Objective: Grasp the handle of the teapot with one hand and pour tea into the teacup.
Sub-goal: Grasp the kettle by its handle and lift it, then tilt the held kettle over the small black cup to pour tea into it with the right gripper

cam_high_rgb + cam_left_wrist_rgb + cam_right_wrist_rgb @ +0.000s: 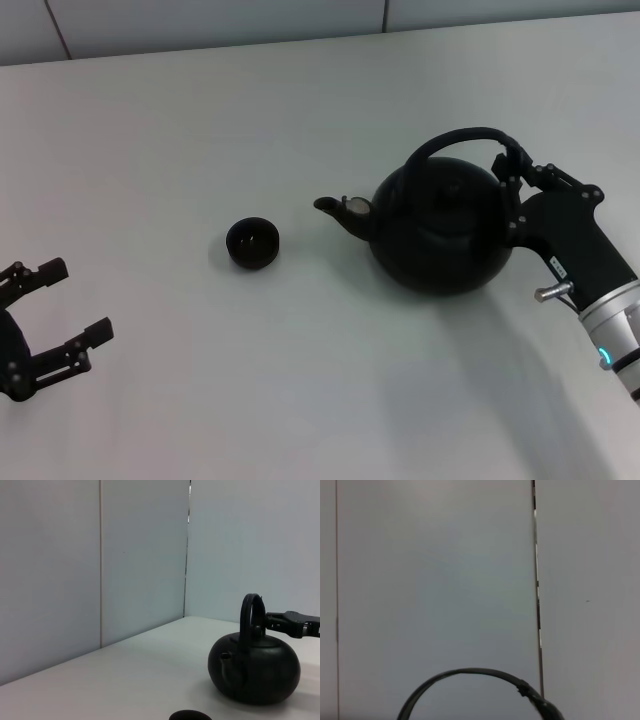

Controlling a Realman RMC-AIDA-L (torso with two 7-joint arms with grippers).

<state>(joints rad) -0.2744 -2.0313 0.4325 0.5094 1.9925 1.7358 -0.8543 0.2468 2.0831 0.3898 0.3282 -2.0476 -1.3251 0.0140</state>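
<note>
The matte black teapot (440, 230) stands on the table right of centre, its spout pointing left toward the small dark teacup (252, 243). Its arched handle (455, 138) loops over the lid. My right gripper (510, 185) is at the right end of the handle, closing, its fingers on either side of the bail. The left wrist view shows the teapot (255, 672), the handle (250, 615) and that gripper (272, 621) touching the handle. The handle's arch (465, 672) shows in the right wrist view. My left gripper (72, 302) is open and empty at the left front. No tea shows.
The white table (300, 380) runs back to grey wall panels (200, 20). The teacup's rim (190, 715) shows in the left wrist view. About a hand's width of bare table lies between spout and cup.
</note>
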